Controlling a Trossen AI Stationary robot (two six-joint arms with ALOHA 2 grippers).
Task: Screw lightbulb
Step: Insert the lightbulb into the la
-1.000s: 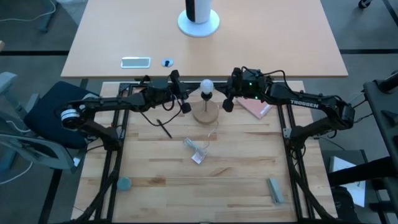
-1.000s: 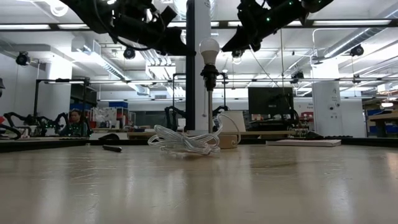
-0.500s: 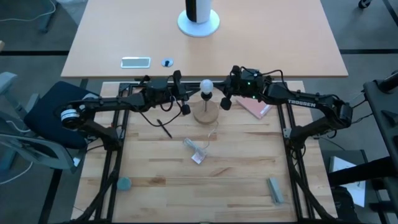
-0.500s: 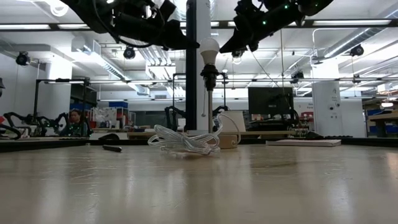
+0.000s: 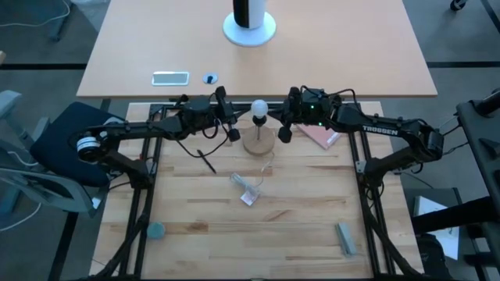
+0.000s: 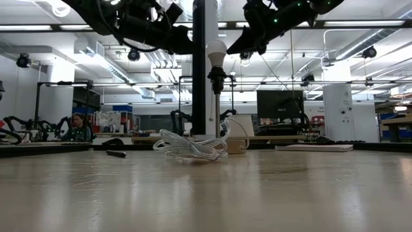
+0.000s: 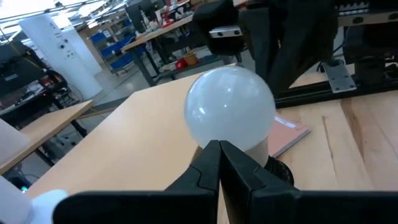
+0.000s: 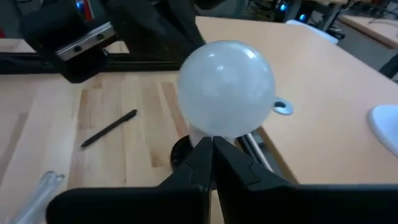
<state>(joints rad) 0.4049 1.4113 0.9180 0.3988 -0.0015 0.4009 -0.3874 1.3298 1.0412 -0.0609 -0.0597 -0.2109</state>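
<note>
The white frosted lightbulb (image 5: 258,106) stands upright with its base in the black socket (image 6: 217,77) on a thin stem above the round wooden base (image 5: 258,142). It also shows in the low view (image 6: 216,50). My left gripper (image 5: 232,133) is shut and hovers left of the bulb, fingers pointing at it (image 7: 219,149). My right gripper (image 5: 285,133) is shut and hovers right of the bulb, fingers pointing at it (image 8: 211,146). Both touch the bulb (image 7: 230,109) (image 8: 226,96).
A white coiled cord and clear packet (image 5: 248,187) lie in front of the wooden base. A black pen (image 5: 205,160) lies to the left and a pink book (image 5: 320,135) to the right. A teal piece (image 5: 156,230) and a grey piece (image 5: 345,238) lie near the front edge.
</note>
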